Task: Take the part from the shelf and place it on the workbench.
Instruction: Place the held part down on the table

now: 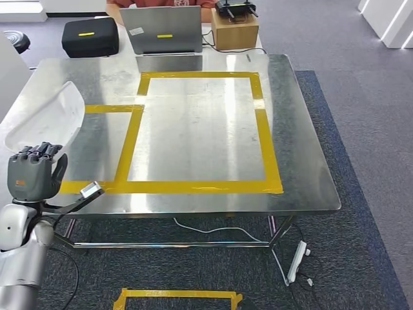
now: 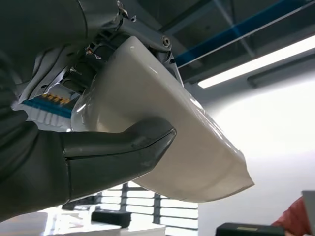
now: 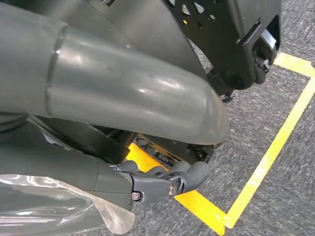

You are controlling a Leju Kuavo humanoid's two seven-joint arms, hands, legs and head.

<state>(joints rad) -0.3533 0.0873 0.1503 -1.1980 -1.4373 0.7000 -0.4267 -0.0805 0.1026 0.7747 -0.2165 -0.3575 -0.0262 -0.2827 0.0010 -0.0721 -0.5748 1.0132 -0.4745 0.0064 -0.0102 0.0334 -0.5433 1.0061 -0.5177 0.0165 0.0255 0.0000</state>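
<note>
One step looks done, as I judge it: the pale, glossy curved plastic part (image 1: 46, 119) is off its shelf, clasped in the left robot hand (image 1: 33, 173) above the near-left corner of the steel bench (image 1: 302, 174) taped in yellow. Setting it down remains. Right robot hand (image 3: 163, 182) hangs over carpet, fingers curled on nothing. One cardboard box (image 1: 235, 32) carries a black device; its contents are hidden.

A grey laptop (image 1: 164, 30) sits at the far edge, a cardboard box (image 1: 235, 30) just beside it. A black case (image 1: 90, 37) lies off left, and a white power strip (image 1: 297, 261) rests on the carpet.
</note>
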